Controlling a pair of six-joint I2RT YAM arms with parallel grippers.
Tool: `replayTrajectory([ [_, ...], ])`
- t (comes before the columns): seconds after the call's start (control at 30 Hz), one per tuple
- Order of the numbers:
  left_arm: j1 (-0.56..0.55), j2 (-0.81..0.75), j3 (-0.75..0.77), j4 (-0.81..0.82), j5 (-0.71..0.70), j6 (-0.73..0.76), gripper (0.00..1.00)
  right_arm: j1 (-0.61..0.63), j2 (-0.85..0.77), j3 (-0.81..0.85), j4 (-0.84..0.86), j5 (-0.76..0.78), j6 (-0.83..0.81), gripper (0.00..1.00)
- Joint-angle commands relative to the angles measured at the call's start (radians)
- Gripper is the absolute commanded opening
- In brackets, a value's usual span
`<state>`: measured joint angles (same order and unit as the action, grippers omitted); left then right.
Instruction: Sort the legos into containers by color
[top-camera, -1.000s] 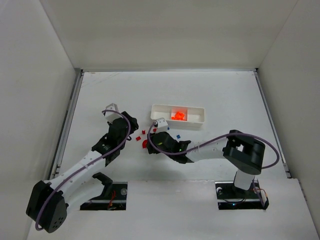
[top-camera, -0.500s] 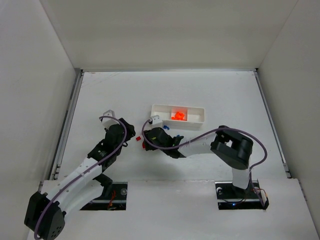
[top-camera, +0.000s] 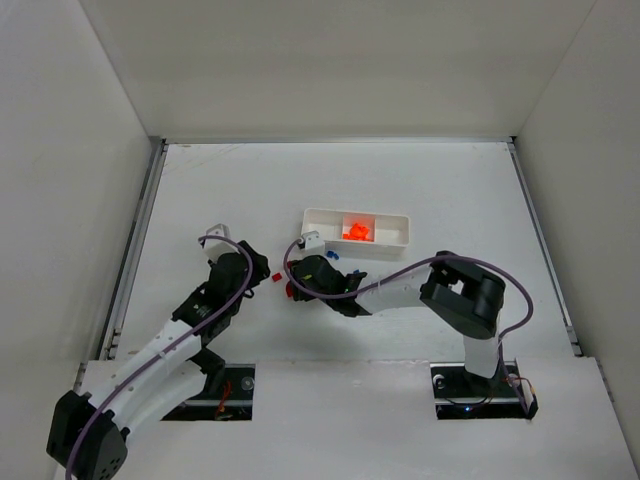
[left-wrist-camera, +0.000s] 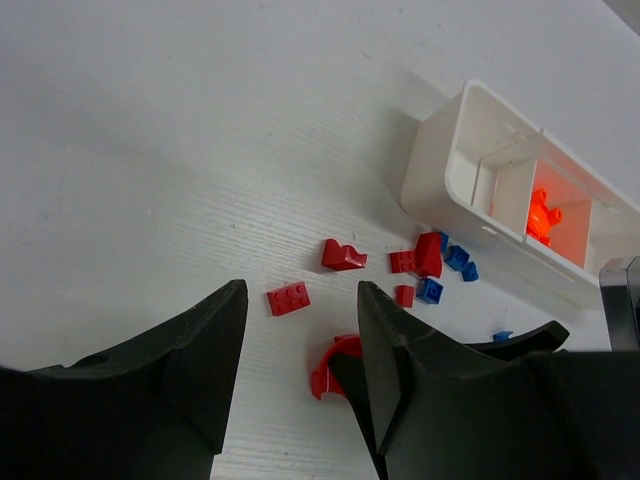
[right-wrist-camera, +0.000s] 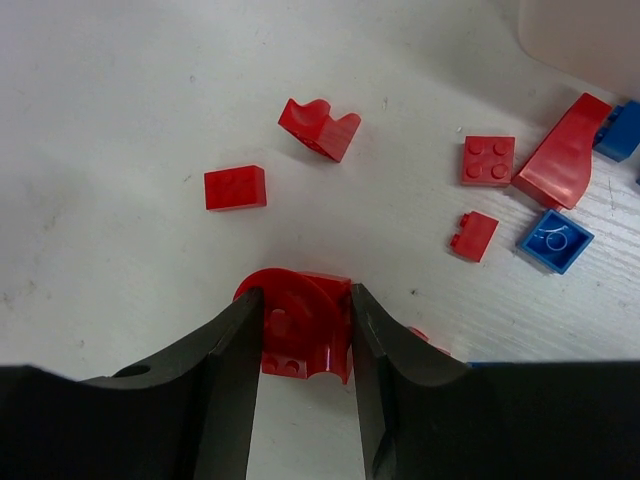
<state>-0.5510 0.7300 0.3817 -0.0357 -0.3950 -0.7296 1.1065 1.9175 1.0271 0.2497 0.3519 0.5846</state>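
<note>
The legos lie loose on the white table in front of the containers. My right gripper (right-wrist-camera: 300, 325) is low on the table, and its jaws press both sides of a red curved lego (right-wrist-camera: 300, 315). In the top view, that gripper (top-camera: 293, 288) sits just in front of the tray's left end. My left gripper (left-wrist-camera: 300, 300) hovers open close by, nothing between its fingers, and a red brick (left-wrist-camera: 288, 298) lies beyond its tips. Orange legos (top-camera: 355, 232) fill the tray's middle compartment (left-wrist-camera: 545, 215). The compartment nearest the loose pieces looks empty.
More red pieces lie ahead of the right gripper: a brick (right-wrist-camera: 235, 187), a notched piece (right-wrist-camera: 318, 127), a square plate (right-wrist-camera: 488, 160), a slope (right-wrist-camera: 565, 150). Blue legos (left-wrist-camera: 455, 262) cluster by the tray wall (left-wrist-camera: 430, 180). The two grippers stand close together.
My right gripper lowered to the red curved lego and its jaws narrowed onto it. My left arm drew back slightly, staying open.
</note>
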Motion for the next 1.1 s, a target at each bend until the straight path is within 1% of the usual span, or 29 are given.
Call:
replayTrajectory([
  [0.0, -0.016, -0.012, 0.019, -0.036, -0.018, -0.025, 0.46, 0.003, -0.049, -0.002, 0.011, 0.001, 0.017, 0.24],
  [0.3, -0.06, -0.041, 0.034, -0.036, -0.011, 0.001, 0.45, 0.0, -0.234, -0.087, 0.04, 0.029, 0.021, 0.24],
  [0.4, -0.079, -0.041, 0.042, -0.036, -0.011, 0.002, 0.45, -0.032, -0.308, -0.117, 0.033, 0.044, 0.006, 0.24],
  [0.5, -0.123, -0.02, 0.046, -0.023, -0.011, 0.001, 0.45, -0.107, -0.411, -0.18, 0.023, 0.055, -0.014, 0.24],
  [0.57, -0.167, 0.011, 0.051, 0.0, -0.011, 0.001, 0.45, -0.168, -0.489, -0.231, 0.017, 0.058, -0.017, 0.24],
  [0.67, -0.269, 0.094, 0.057, 0.065, -0.021, 0.001, 0.44, -0.271, -0.599, -0.298, 0.011, 0.067, -0.028, 0.24],
  [0.77, -0.37, 0.182, 0.077, 0.118, -0.047, 0.012, 0.43, -0.38, -0.67, -0.344, -0.003, 0.062, -0.032, 0.24],
  [0.9, -0.496, 0.31, 0.129, 0.154, -0.099, 0.051, 0.42, -0.507, -0.686, -0.363, -0.026, 0.042, -0.045, 0.25],
  [1.07, -0.595, 0.448, 0.206, 0.164, -0.182, 0.087, 0.42, -0.567, -0.638, -0.337, -0.036, 0.044, -0.075, 0.25],
])
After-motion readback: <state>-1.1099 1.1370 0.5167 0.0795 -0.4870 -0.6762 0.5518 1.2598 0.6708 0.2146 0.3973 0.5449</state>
